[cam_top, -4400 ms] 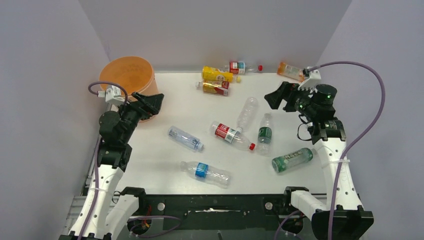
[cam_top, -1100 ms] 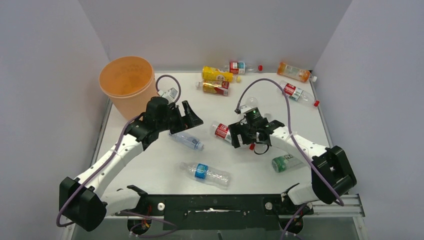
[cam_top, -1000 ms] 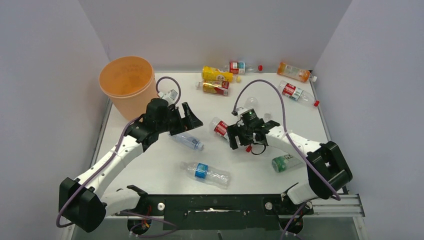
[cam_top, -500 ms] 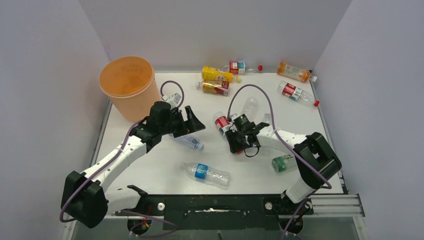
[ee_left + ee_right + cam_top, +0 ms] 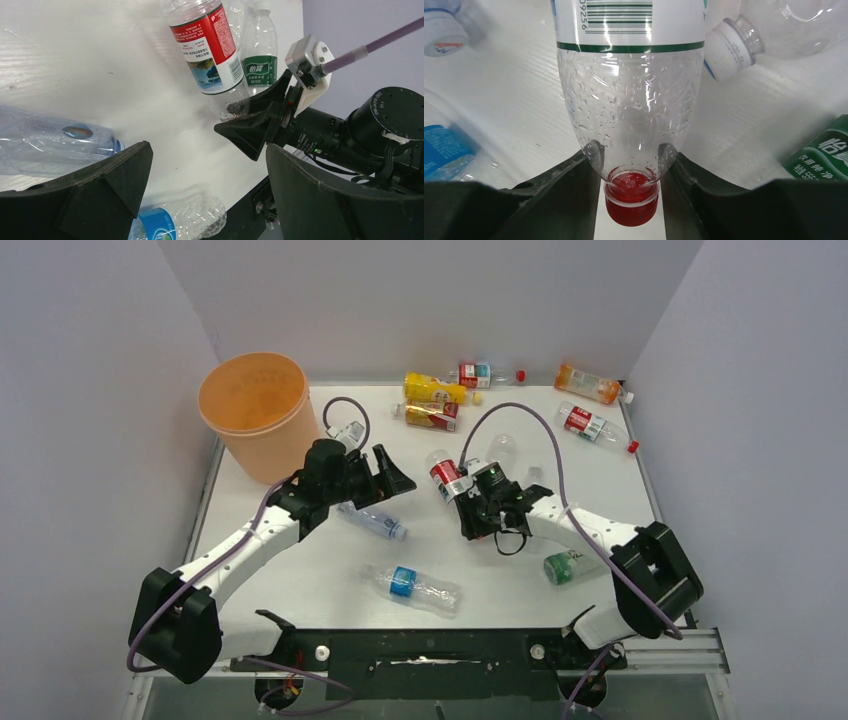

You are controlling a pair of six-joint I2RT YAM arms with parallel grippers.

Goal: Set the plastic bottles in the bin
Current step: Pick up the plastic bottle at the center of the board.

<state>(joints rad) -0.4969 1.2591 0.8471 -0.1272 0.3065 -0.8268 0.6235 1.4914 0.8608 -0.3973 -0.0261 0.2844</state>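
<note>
The red-labelled bottle (image 5: 226,95) is thin clear plastic, glossy, and beaded inside with droplets near its neck. Its label (image 5: 205,47) is shiny printed film, and its red cap (image 5: 631,205) is opaque plastic. The bench (image 5: 499,115) is white and matt, with a fine ridged grain. The bin (image 5: 262,435) is smooth peach-orange plastic with a dull sheen. The fingers (image 5: 559,200) of the right hand (image 5: 630,152) and of the left hand (image 5: 207,160) are matt black plastic, faintly grainy.
</note>
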